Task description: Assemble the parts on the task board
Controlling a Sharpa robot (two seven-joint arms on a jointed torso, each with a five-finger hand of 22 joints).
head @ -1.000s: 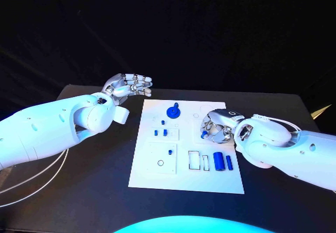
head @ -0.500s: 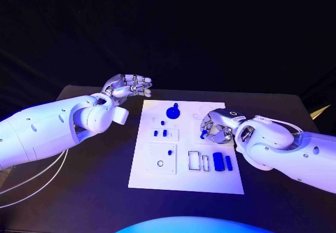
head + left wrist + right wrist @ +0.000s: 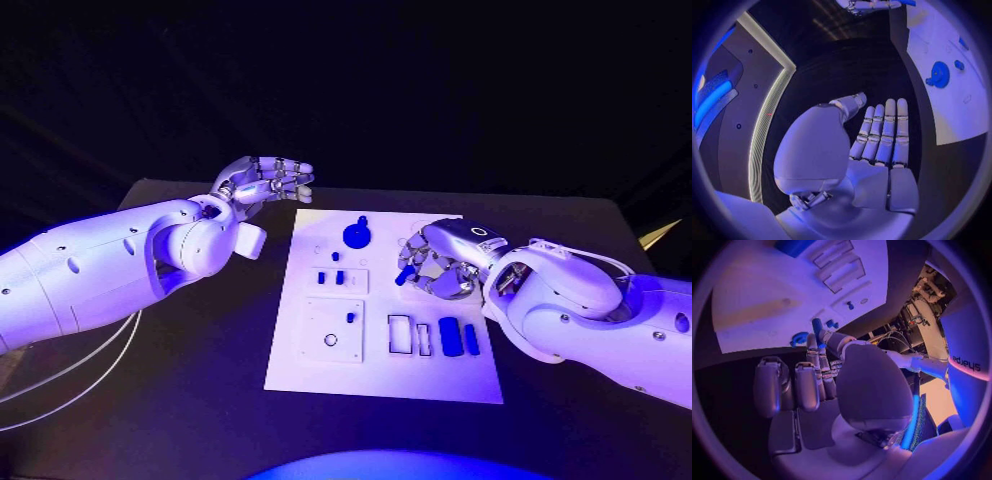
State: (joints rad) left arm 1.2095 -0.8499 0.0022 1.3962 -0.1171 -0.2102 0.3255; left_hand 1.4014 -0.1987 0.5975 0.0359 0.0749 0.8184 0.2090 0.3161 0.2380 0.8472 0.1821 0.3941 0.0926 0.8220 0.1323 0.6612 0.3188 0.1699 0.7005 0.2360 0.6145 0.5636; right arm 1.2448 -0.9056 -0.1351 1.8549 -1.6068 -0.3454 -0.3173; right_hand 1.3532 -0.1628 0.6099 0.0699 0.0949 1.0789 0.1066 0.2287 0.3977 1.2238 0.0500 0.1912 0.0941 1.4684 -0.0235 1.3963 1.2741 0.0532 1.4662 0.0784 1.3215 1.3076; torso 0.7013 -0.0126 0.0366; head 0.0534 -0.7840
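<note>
My right hand (image 3: 440,262) pinches a blue part (image 3: 408,273) above the task board (image 3: 387,375); left hand (image 3: 267,180) released; several parts unassembled.

- The scene is dim, with a black backdrop beyond the black table (image 3: 188,330) that swallows all detail.
- Violet-blue light tints the white arms and the task board (image 3: 382,375), which is the brightest surface in the head view.
- The right hand (image 3: 437,262) casts a soft shadow on the board beside it.
- Both wrist views are circular fisheye pictures in dark frames; straight edges bow strongly near the rim.
- In the left wrist view, the left hand (image 3: 879,140) looks smooth and slightly soft, with gentle highlights along its fingers.
</note>
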